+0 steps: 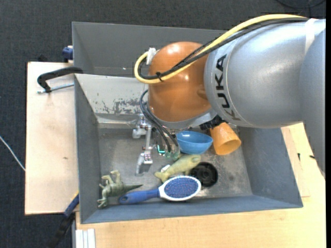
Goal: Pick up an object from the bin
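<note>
Nothing looks picked yet: the gripper (146,161) hangs mid-frame, just left of the blue bowl (194,141); open or shut, I cannot tell.

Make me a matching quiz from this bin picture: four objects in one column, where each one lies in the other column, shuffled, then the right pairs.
Things:
1. orange cup
2. green toy dinosaur
3. blue hairbrush
4. blue bowl

Places:
A. bottom-left corner of the bin
B. along the bottom wall, right of the dinosaur
C. furthest right of the four
D. middle of the bin, just left of the cup

Pairs: 1-C, 2-A, 3-B, 4-D
</note>
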{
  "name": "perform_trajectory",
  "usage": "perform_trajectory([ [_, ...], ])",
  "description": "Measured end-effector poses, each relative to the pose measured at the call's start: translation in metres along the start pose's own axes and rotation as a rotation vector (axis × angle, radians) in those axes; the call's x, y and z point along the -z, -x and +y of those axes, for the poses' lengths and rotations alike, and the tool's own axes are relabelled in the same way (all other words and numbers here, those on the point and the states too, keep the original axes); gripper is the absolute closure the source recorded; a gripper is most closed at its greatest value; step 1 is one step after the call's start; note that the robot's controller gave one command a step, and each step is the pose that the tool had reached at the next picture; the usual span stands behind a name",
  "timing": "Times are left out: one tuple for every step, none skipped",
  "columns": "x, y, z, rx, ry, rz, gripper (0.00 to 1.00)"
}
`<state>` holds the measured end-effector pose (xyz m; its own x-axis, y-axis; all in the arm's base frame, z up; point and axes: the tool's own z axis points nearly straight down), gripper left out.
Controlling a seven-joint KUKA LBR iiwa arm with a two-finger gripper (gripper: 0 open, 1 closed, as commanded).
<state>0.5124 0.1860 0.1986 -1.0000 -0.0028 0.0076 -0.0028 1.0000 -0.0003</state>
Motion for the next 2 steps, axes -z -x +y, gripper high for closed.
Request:
perform_trajectory([
  [-0.083, 0.054, -0.104, 0.175, -0.004, -0.004, 0.00],
  [-0.089, 0.060, -0.177, 0.023, -0.001, -0.007, 0.00],
])
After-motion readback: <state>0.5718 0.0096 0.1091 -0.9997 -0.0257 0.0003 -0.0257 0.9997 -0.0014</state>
